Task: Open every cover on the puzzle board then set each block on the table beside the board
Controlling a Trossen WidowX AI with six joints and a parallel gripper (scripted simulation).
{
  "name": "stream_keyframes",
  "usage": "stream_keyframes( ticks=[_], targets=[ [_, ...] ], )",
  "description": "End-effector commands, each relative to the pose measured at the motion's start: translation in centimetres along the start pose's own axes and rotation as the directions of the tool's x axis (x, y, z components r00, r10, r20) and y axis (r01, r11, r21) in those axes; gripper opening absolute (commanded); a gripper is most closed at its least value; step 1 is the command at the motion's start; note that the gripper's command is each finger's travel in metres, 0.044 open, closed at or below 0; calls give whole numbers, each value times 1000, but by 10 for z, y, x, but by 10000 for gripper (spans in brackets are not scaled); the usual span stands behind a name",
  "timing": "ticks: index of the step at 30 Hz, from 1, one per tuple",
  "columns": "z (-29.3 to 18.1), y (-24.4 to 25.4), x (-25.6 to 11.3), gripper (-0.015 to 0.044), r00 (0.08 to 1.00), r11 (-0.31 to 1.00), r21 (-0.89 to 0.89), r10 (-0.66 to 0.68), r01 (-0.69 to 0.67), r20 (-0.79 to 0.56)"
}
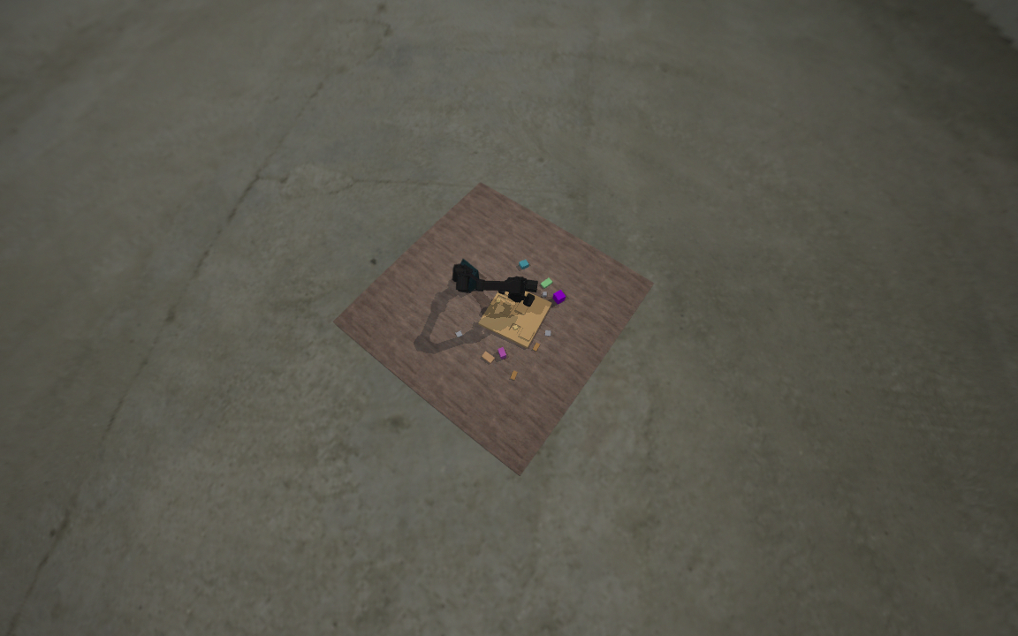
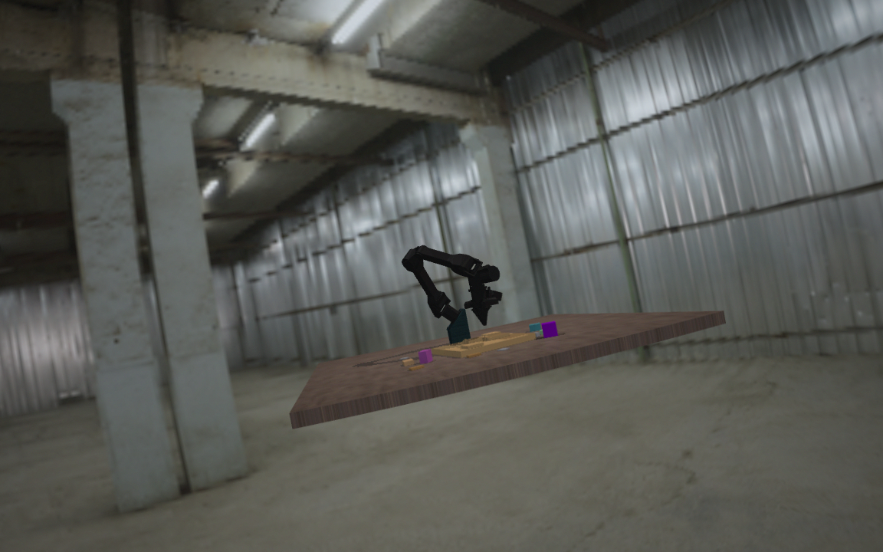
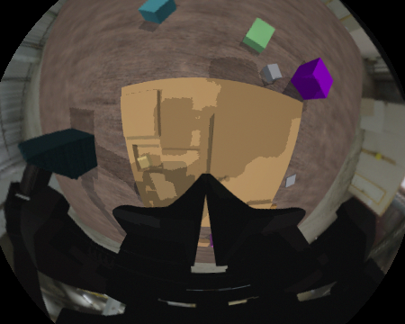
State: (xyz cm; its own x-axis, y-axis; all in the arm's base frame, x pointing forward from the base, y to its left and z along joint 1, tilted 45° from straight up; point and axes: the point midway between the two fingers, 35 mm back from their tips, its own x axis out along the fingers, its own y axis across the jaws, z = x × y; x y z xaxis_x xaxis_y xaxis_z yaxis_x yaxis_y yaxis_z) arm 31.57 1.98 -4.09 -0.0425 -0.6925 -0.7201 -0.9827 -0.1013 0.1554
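Note:
The tan puzzle board (image 1: 528,328) (image 3: 279,112) lies on the table. In the wrist view, a flat rectangular panel (image 3: 140,112) is at its upper left, a small pale knob (image 3: 143,162) below it, and a narrow raised strip (image 3: 211,139) near the middle. Shadow and my fingers hide the near part; I cannot tell which covers are open. My gripper (image 2: 485,322) (image 3: 205,177) is shut and empty above the board. Off the board lie a teal block (image 1: 524,264) (image 3: 157,11), a green block (image 1: 546,282) (image 3: 259,33), a purple block (image 1: 559,296) (image 3: 308,81) and a magenta block (image 1: 501,352) (image 2: 425,356).
A small grey cube (image 3: 272,73) lies between the green and purple blocks. Another grey piece (image 1: 547,333) (image 3: 291,181) is right of the board. Several orange pieces, one of them a light orange piece (image 1: 487,357), lie near the magenta block. My arm's teal base (image 2: 458,328) (image 3: 60,150) stands beside the board.

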Motion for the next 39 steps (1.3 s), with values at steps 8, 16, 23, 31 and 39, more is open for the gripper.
stream_keyframes(
  ticks=[8, 16, 23, 31, 39],
  targets=[
    [0, -1, 11, 0, 1000, 1000, -4, -1, 1, -3],
    [0, -1, 19, 0, 1000, 1000, -4, -1, 1, -4],
    [0, -1, 26, 0, 1000, 1000, -4, -1, 1, -4],
    [-1, 0, 34, 0, 1000, 1000, -4, -1, 1, -5],
    [-1, 0, 42, 0, 1000, 1000, -4, -1, 1, -6]
  ],
)
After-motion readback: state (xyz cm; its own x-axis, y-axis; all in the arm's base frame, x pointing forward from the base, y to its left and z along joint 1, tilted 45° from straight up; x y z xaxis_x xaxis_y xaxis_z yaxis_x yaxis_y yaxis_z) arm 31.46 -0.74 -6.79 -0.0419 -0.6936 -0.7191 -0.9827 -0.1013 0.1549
